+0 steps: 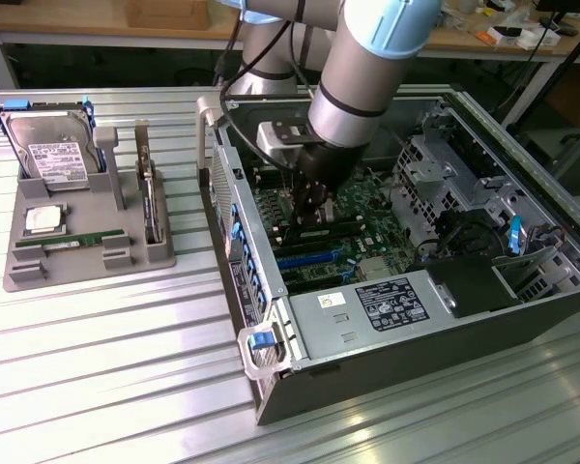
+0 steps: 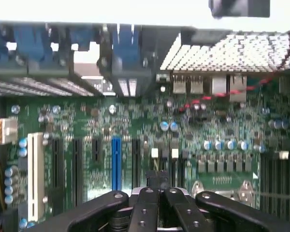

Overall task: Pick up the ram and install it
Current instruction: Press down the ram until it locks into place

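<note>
Hand (image 1: 310,215) sits low inside the open computer case (image 1: 522,319), fingers (image 2: 146,209) drawn together over the motherboard (image 2: 135,125); it grips nothing.

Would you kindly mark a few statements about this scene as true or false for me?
1. The gripper is inside the case, over the motherboard. True.
2. The hard drive lies inside the case. False: it sits in the grey tray at the exterior view's left.
3. The CPU rests in the tray, beside the hard drive. True.
4. The case is closed. False: it is open, with the motherboard exposed.
</note>
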You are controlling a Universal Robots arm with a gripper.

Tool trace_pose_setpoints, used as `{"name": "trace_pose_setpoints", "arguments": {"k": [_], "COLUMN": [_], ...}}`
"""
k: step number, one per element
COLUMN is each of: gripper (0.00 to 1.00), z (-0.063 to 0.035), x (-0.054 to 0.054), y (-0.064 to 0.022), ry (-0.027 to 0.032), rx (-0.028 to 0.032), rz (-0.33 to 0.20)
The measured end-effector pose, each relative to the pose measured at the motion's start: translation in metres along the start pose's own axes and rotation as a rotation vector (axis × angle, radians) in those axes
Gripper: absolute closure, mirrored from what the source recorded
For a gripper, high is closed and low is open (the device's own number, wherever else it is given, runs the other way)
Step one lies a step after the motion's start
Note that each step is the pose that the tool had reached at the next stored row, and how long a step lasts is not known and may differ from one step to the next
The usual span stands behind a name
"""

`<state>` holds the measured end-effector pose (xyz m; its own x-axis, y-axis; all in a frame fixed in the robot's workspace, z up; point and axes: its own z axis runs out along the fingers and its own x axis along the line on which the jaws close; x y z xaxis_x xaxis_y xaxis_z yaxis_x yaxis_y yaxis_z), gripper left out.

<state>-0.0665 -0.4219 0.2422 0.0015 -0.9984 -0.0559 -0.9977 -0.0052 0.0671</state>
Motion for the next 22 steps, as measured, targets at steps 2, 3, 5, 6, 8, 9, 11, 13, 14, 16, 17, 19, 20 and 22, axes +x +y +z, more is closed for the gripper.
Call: {"name": "trace_pose_setpoints", "arguments": {"k": [2,3,5,6,8,9,11,13,14,16,17,19,20,22], "gripper": [0.90,0.90,0.90,0.90,0.90,0.90,0.90,0.90,0.90,0.90,0.90,0.90,0.90,0.90], "z": [0.0045,0.0053,0.0094,0.0114,0.0067,-0.0014,-0.0025,-0.0039,-0.0044,-0.0050,-0.0055,-0.0068,-0.0072,-0.0089], "x": [0.000,0.000,0.002,0.003,0.003,0.003,0.003,0.003,0.003,0.003,0.003,0.003,0.003,0.003], "y": [0.0055,0.0060,0.0060,0.0058,0.0060,0.0056,-0.0108,-0.0307,-0.0378,-0.0474,-0.0560,-0.0738,-0.0812,-0.1041], "ry": [-0.0007,-0.0008,-0.0027,-0.0033,-0.0048,-0.0044,-0.0049,-0.0056,-0.0066,-0.0083,-0.0105,-0.0168,-0.0200,-0.0298], "rx": [0.0000,-0.0002,-0.0002,-0.0002,0.0017,0.0024,0.0008,-0.0069,-0.0103,-0.0141,-0.0174,-0.0260,-0.0291,-0.0374], "rz": [0.000,0.000,0.000,0.000,-0.001,-0.001,0.000,0.000,0.000,0.000,0.000,0.000,0.000,0.000]}}
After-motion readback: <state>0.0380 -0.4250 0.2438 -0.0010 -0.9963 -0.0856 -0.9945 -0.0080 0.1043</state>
